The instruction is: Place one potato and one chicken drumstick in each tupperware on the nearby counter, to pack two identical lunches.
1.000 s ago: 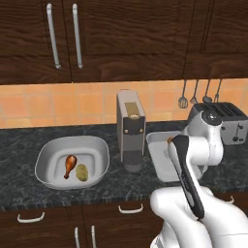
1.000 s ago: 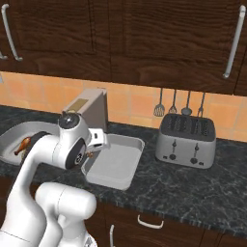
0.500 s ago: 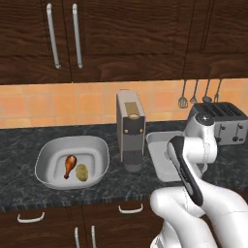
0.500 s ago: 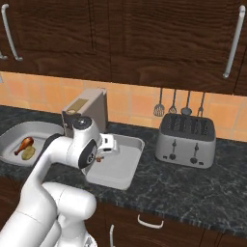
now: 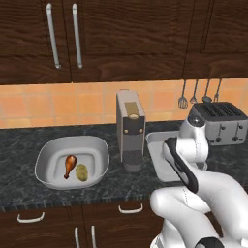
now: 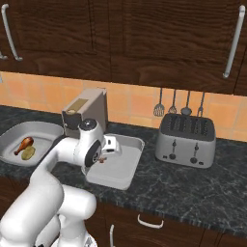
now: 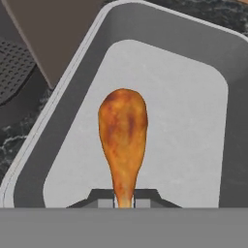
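Observation:
My gripper (image 7: 124,201) is shut on the thin bone end of a browned chicken drumstick (image 7: 123,131), which hangs over the floor of the rectangular tupperware (image 7: 186,121). From the right base view the gripper (image 6: 103,158) hovers low over that tupperware's (image 6: 123,166) left half. The wide basin-like tupperware (image 5: 48,157) at the left of the counter (image 5: 19,145) holds another drumstick (image 5: 69,165) and a potato (image 5: 82,172) side by side. Both also show in the right base view, the drumstick (image 6: 24,144) above the potato (image 6: 29,152).
A tall grey coffee machine (image 5: 131,131) stands between the two containers, close to the tray's left rim. A silver toaster (image 6: 188,140) sits right of the tray, with utensils hanging on the wall behind it. Dark cabinets hang overhead.
The hand has carried the drumstick a little to the right, from the tray's left rim to over its floor. The basin's contents have not moved.

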Controlling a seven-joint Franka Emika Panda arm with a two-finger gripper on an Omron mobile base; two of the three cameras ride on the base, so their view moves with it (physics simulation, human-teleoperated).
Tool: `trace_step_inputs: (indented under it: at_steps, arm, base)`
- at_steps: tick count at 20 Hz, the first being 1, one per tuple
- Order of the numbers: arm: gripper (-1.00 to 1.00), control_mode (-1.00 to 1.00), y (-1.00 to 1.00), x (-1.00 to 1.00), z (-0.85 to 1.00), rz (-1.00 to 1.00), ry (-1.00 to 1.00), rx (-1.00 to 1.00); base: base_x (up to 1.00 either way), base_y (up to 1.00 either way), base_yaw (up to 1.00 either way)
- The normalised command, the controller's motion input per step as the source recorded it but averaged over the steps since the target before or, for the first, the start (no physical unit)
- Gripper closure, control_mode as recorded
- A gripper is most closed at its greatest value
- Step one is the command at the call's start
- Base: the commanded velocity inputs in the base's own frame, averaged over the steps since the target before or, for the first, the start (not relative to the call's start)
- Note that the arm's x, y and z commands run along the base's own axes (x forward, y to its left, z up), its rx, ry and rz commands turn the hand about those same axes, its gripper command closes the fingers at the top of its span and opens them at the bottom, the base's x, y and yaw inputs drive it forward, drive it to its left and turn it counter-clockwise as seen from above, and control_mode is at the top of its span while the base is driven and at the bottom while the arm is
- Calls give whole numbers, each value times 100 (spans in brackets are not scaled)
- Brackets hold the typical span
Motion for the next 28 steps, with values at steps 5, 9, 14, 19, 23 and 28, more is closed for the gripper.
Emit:
trace_step_inputs:
  at_steps: [5,9,14,19,23,28]
  arm:
    - [100,-100,0,28,-35,0,0,0]
    - [100,-100,0,25,-27,0,0,0]
    - [100,-100,0,24,-28,0,0,0]
    - [-100,-100,0,26,-34,0,0,0]
    - [-100,-100,-2,8,-6,0,-3,0]
    - [-100,-100,6,-68,65,0,-19,0]
  base:
    - [0,0,0]
    - [0,0,0]
    - [0,0,0]
    - [0,0,0]
    - [0,0,0]
    - [0,0,0]
